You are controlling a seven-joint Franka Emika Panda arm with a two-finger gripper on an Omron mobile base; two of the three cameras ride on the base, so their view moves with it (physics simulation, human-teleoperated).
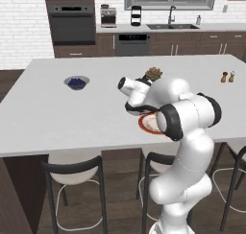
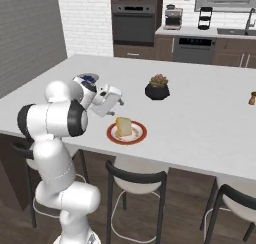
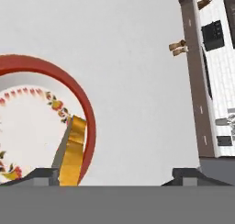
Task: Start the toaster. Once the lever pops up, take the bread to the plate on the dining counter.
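Bread (image 2: 123,126), a thin yellow-orange toast slice, is seen standing on edge on the round plate (image 2: 137,136) with a red-orange rim and pale patterned centre, near the front edge of the pale grey-white dining counter (image 2: 200,113). The white arm's two-finger gripper (image 2: 119,103) is held just above and left of the slice, its dark fingertips (image 3: 46,175) spread wide and grasping nothing. A black pot of succulent (image 2: 157,88) is placed farther back.

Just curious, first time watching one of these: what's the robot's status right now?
Gripper open, just above the plate. Bread on the plate, standing on edge, not held. Nothing in the way on the counter.
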